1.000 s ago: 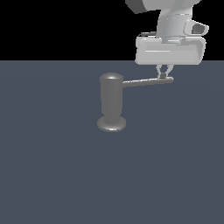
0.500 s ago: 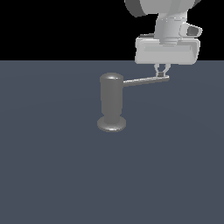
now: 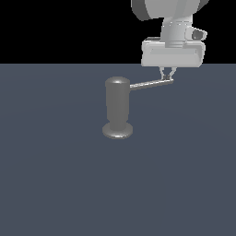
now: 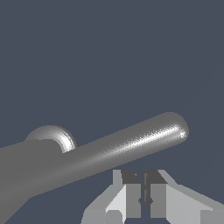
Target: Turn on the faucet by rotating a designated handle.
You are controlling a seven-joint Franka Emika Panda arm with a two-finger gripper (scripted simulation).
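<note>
The faucet (image 3: pixel 118 108) is a dull grey upright cylinder with a domed top and a flared round foot, standing mid-scene in the exterior view. Its handle (image 3: pixel 151 84), a thin grey rod, juts toward the exterior view's right and slightly away. My gripper (image 3: pixel 167 72) hangs straight down at the rod's rounded tip, its fingers (image 3: pixel 164 73) pressed together and touching the tip from the side. In the wrist view the handle (image 4: pixel 131 146) runs across the picture just past my shut gripper (image 4: pixel 143 192), with nothing between the fingers. The faucet's foot (image 4: pixel 52 135) peeks out behind the rod.
A flat dark grey-blue floor (image 3: pixel 55 184) spreads all around the faucet. My white hand body (image 3: pixel 173 53) and arm rise above the handle's tip against a black background.
My gripper has slid a little toward the exterior view's left and farther back, pushing the handle's tip with it, so the rod has swung slightly around the faucet.
</note>
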